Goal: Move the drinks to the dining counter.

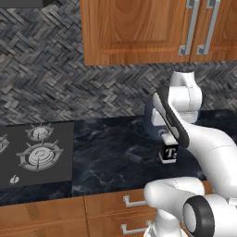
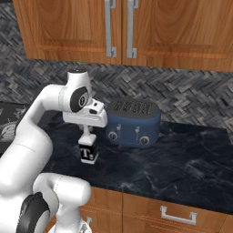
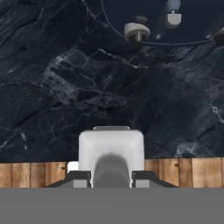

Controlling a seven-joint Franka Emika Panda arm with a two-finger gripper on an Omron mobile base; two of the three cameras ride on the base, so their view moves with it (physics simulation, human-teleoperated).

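While the gripper (image 2: 87, 139) is squeezed tight on the white cap of the square bottle (image 2: 88, 154) beside the blue toaster (image 2: 133, 122), carrying it to the dining counter looks next

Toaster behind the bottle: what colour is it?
Dark blue, with small pale knobs on its front. The toaster shows best in the right base view.

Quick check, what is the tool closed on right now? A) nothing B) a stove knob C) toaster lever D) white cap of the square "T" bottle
D: the tool is shut on the white cap of the square "T" bottle, which is held above the worktop in front of the blue toaster.
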